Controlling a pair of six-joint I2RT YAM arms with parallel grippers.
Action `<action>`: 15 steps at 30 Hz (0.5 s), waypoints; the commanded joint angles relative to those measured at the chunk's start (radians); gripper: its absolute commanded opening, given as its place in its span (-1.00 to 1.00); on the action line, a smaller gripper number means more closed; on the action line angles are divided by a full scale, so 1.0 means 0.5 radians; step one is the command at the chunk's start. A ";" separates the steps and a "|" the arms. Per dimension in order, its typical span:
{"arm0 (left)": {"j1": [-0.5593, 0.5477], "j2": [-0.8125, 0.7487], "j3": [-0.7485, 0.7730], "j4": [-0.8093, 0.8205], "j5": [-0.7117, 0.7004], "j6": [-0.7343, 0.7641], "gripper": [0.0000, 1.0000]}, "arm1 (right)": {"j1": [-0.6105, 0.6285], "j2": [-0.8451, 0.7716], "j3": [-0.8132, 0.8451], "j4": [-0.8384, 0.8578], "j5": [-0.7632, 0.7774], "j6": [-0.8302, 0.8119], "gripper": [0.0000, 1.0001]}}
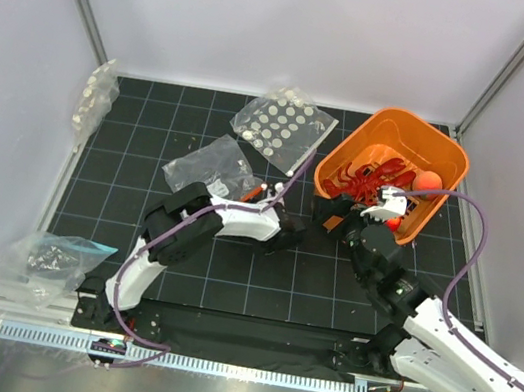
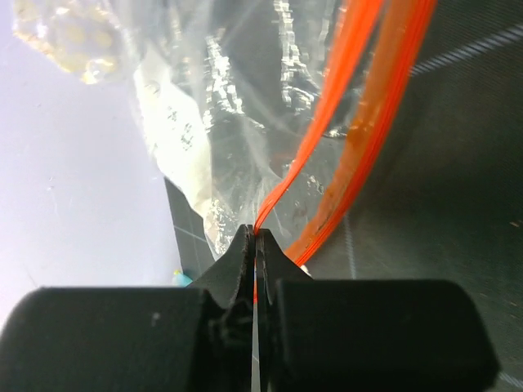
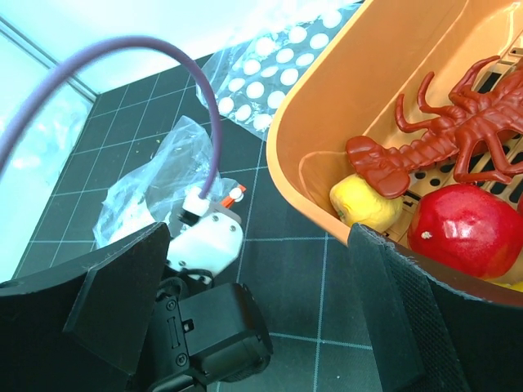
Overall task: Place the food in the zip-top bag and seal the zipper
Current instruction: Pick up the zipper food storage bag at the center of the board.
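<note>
Left end effector (image 2: 255, 237) clamps the zipper (image 2: 376, 106); right end effector (image 3: 257, 261) gapes beside the food (image 3: 445, 139).

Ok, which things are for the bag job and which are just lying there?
For the job: zip-top bag, its orange zipper, red toy creature, red fruit ball.

Just lying about: bag of white discs, bag of pale bits, orange basket holding the food.

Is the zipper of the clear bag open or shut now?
The zipper is open: its two orange strips run apart in the left wrist view, and the left gripper has jaws shut on one strip only.
</note>
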 commanded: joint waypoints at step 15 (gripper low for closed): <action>0.065 -1.241 -0.698 1.025 0.463 0.067 -0.99 | 0.003 0.277 0.027 0.220 -0.365 0.137 0.99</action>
